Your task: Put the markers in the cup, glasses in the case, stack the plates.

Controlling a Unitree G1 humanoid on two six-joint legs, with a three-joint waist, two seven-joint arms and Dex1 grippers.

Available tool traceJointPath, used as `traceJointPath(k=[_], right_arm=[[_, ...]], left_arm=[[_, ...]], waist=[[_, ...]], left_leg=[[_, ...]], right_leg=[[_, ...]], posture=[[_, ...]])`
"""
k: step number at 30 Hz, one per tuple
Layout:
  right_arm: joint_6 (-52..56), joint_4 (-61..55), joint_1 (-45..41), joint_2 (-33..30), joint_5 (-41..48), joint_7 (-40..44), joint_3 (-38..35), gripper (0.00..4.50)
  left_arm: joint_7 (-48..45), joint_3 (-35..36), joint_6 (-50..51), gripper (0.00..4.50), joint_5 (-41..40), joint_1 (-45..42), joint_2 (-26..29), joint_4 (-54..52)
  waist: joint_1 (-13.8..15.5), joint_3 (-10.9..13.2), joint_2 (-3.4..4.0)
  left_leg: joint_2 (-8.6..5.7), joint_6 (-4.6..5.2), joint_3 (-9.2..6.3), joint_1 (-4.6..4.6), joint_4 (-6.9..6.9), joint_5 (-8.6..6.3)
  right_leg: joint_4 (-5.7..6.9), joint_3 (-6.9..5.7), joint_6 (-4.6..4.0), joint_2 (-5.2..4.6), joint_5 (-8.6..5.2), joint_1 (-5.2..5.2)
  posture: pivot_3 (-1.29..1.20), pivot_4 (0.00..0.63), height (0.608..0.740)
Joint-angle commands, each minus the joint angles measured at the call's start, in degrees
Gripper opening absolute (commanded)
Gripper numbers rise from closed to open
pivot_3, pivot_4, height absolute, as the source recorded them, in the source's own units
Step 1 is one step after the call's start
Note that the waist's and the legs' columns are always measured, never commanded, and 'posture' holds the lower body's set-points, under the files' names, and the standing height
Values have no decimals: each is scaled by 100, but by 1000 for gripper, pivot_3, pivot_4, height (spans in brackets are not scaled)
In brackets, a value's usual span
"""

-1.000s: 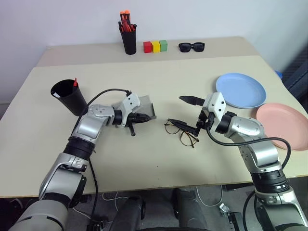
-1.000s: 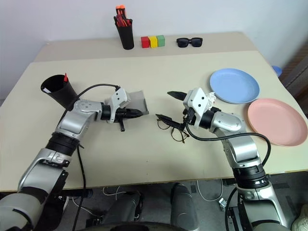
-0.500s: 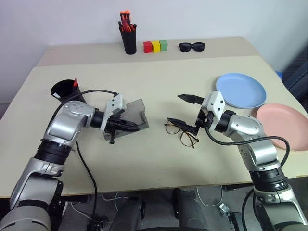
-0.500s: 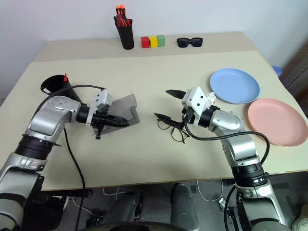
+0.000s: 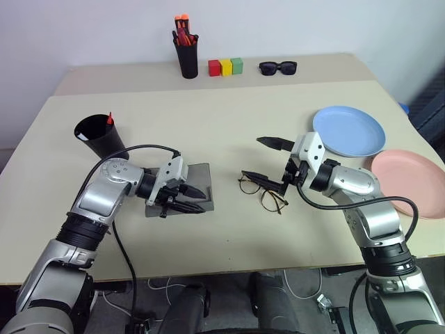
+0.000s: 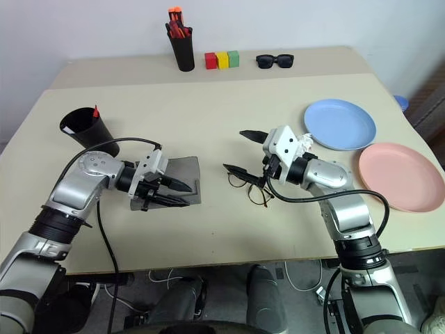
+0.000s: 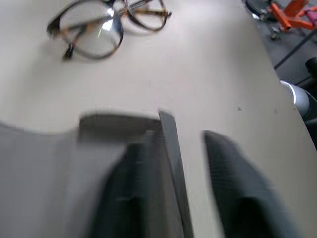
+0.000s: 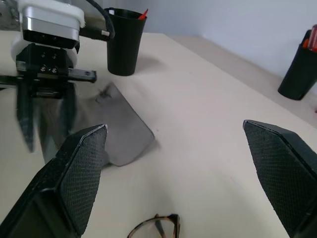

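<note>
Left eye view: flat grey case [image 5: 198, 182]

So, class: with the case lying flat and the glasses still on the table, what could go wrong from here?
1. The left end effector stands open over the case, which looks open; the glasses can go in as long as its lid stays open.
2. The right end effector hovers open above the thin wire frame; a careless pinch might bend it or land on a lens.
</note>
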Motion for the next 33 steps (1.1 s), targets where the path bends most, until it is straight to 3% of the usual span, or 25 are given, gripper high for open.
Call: traceJointPath(k=[1,2,3,13,21,24,27,33], right_arm=[[188,-239,-75,-90,87,28,-60,4500],[450,-255,-103,-141,143,31,-39,4500],[753,-268,-134,-237,103,1,15,4500],[3489,-1349,-456,-1157,-536,-561,962,4500],[5171,-1243,-994,-984,-273,-949,896,4500],[5348,-1197,-1036,-1045,-214,-902,958,3661],[5424,-1188,-1060,-1111,-188,-851,1054,2135],[5425,-1010,-1140,-1083,-250,-893,1133,2135]], left_arm=[[20,373,133,3768,-305,-76,93,-309],[46,469,193,4329,-384,-40,134,-437],[99,603,214,4432,-475,41,182,-607],[928,2437,904,4432,-1710,1746,661,-2302],[1406,3458,786,4432,-2065,2972,719,-2849],[1676,3478,787,4500,-2098,3066,625,-2978],[1790,3427,773,4500,-2159,3102,596,-3026],[1754,3408,580,4500,-2138,3212,597,-2905]], waist=[[5,0,0],[9,0,0],[13,0,0],[13,2,4],[59,1,0],[60,1,0],[42,1,0],[31,1,0]], left_leg=[[0,0,-1,0,0,0],[0,0,0,-1,0,0],[0,0,-1,-2,1,0],[18,4,6,-4,-4,-3],[19,6,9,-8,1,-4],[18,7,9,-7,1,-4],[18,7,9,-7,0,-4],[18,7,12,-6,-1,-4]], right_leg=[[0,0,0,0,0,0],[0,0,0,0,0,0],[0,0,0,0,0,0],[1,5,0,-5,-1,-10],[-6,3,0,-6,-1,-4],[-8,3,0,-7,-1,-2],[-8,2,0,-6,-1,-3],[-9,2,0,-5,-1,-3]], posture=[[0,150,740],[0,150,740],[0,150,740],[0,150,740],[0,150,740],[0,150,740],[0,150,740],[0,150,740]])
